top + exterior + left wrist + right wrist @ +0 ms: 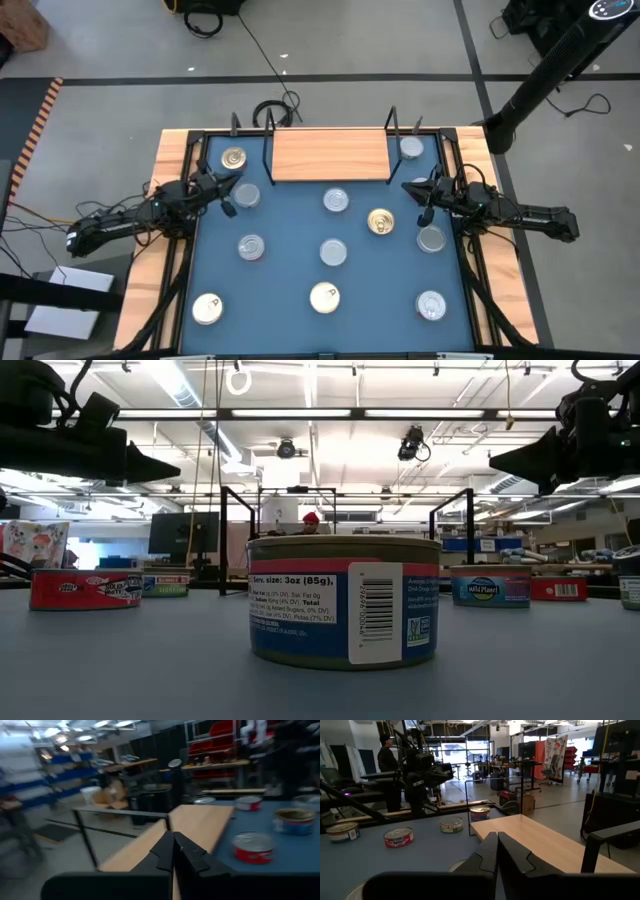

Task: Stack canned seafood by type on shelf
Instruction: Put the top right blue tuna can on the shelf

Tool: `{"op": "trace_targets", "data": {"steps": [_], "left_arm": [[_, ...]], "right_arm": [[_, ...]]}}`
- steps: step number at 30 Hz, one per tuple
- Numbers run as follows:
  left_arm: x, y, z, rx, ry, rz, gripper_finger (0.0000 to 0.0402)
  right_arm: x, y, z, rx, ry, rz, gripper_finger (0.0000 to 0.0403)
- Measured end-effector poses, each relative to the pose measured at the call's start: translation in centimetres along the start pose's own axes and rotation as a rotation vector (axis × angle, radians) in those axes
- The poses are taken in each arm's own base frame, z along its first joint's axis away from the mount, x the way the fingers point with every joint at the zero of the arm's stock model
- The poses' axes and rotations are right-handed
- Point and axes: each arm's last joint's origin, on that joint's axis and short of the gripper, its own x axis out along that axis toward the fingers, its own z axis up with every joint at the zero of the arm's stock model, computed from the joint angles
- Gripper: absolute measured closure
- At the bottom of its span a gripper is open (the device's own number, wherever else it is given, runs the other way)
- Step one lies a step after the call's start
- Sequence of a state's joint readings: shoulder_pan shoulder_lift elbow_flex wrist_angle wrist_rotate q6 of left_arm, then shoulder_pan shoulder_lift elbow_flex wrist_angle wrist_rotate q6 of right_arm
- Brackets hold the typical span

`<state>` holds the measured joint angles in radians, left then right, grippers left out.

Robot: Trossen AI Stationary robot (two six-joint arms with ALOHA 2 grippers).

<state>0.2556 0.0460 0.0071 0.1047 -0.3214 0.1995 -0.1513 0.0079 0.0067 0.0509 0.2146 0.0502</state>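
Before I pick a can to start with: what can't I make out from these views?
- Can types: in the high view only the lids show, too small to read.
- Low view: the nearest can blocks the cans behind it; the shelf board is hidden.
- Left wrist view: labels are blurred, as on the red can.
- Right wrist view: the can nearest the right gripper is mostly hidden by its fingers.

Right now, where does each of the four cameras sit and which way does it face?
High: overhead, straight down on the shelf, tins, both arms.
Low: tabletop level, facing a blue-labelled can; arms overhead.
Left wrist: past shut left claw toward the shelf.
Right wrist: past shut right claw, shelf and left arm beyond.
Shared: both wrist views show the shelf board.
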Motion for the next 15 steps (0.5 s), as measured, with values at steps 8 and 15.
{"op": "trace_targets", "data": {"steps": [8,15], "left_arm": [[0.0,0.03,0.16,-0.007,-0.016,0.002,0.039],[0.0,0.03,0.15,-0.007,-0.016,0.002,0.039]], "right_arm": [[0.0,0.0,-0.01,0.0,0.001,0.0,0.038],[0.0,0.0,-0.01,0.0,0.0,0.0,0.038]]}}
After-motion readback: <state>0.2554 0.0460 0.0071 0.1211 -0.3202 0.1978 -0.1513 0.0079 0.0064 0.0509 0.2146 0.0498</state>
